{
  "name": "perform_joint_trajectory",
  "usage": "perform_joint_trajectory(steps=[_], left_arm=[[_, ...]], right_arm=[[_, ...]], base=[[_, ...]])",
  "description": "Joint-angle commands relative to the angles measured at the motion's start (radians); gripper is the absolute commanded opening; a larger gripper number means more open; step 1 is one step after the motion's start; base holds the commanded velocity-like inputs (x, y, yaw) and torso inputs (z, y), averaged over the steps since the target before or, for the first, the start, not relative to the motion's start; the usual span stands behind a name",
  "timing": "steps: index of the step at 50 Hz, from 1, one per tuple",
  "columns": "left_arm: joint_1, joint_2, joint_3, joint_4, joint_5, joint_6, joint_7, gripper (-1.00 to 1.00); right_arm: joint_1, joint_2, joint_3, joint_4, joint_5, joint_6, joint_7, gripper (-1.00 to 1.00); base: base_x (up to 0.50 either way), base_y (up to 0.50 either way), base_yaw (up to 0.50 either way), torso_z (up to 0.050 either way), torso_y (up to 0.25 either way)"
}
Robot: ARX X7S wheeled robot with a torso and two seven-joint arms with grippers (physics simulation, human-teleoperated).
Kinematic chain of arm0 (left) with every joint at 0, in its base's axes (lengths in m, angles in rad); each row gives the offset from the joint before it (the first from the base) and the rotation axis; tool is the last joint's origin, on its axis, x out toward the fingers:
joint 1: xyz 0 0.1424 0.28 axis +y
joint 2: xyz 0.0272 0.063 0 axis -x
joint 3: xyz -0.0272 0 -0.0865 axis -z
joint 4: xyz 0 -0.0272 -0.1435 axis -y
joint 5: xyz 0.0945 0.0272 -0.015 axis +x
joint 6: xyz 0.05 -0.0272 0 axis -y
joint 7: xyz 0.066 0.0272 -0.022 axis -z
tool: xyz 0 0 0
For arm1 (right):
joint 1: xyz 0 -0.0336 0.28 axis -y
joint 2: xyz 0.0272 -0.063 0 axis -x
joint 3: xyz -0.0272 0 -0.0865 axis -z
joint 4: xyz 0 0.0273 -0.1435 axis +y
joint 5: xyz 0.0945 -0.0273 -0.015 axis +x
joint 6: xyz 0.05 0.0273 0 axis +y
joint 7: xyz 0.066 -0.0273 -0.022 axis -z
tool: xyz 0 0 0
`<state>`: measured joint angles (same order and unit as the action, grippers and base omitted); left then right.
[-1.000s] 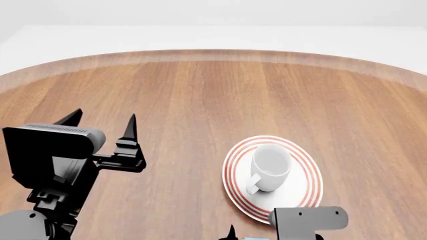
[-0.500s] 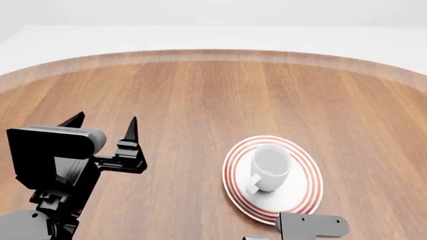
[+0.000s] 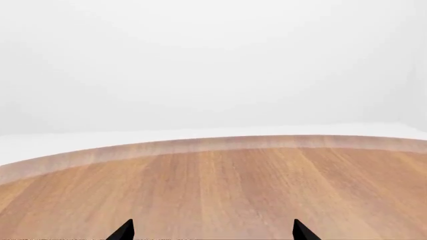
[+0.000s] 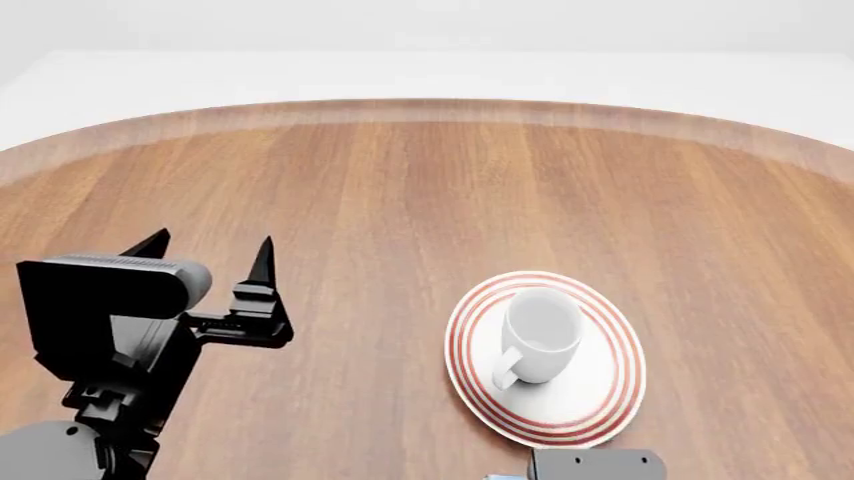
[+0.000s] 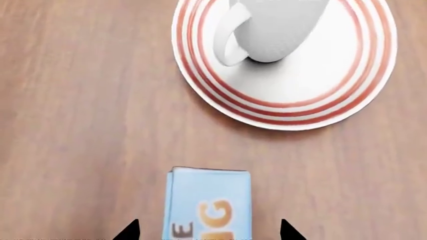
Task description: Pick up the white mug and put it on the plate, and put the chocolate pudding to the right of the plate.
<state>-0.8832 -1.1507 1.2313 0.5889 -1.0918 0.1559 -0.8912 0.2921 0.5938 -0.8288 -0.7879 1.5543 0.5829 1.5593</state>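
While the white mug (image 4: pixel 539 335) sits on the plate (image 4: pixel 607 395), the chocolate pudding (image 5: pixel 209 205) stands nearby.

Between the two dark fingertips (image 5: pixel 127 231) of our right gripper (image 5: pixel 208 231) we see the chocolate pudding (image 5: pixel 208 204): a light blue carton top with part of its orange lettering showing. The tips stand apart on either side of the carton, with wood visible between each tip and the box, so they are not touching it. Beyond the carton, farther out from the gripper on the wooden table (image 5: pixel 73 100), lies the plate (image 5: pixel 300 100) with red rings. The white mug (image 5: pixel 277 27) stands upright on it, handle toward the left fingertip's side.
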Motion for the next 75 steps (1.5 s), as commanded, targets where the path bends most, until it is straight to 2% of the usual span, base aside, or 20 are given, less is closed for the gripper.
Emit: perform_joint_trajectory(steps=[1, 46, 47, 65, 75], left_arm=[[0.008, 0.005, 0.0, -0.009, 0.002, 0.005, 0.003, 1.0], [0.044, 0.009, -0.003, -0.034, 0.003, 0.032, 0.008, 1.0], [0.044, 0.01, -0.003, -0.035, 0.003, 0.031, 0.008, 1.0], [0.051, 0.013, -0.006, -0.044, 0.0, 0.035, 0.014, 1.0], [0.057, 0.005, -0.009, -0.039, 0.0, 0.043, 0.013, 1.0]], right_arm=[[-0.033, -0.003, 0.006, 0.029, -0.015, 0.005, -0.032, 1.0], [-0.101, -0.013, -0.029, 0.129, -0.099, -0.012, -0.154, 1.0], [-0.1, -0.013, -0.031, 0.129, -0.103, -0.01, -0.157, -1.0], [-0.033, -0.017, -0.072, 0.093, -0.149, 0.069, -0.135, -1.0], [0.03, 0.009, -0.046, -0.005, -0.066, 0.091, -0.053, -1.0]], base=[[0.0, 0.0, 0.0, 0.0, 0.0], [0.0, 0.0, 0.0, 0.0, 0.0], [0.0, 0.0, 0.0, 0.0, 0.0], [0.0, 0.0, 0.0, 0.0, 0.0], [0.0, 0.0, 0.0, 0.0, 0.0]])
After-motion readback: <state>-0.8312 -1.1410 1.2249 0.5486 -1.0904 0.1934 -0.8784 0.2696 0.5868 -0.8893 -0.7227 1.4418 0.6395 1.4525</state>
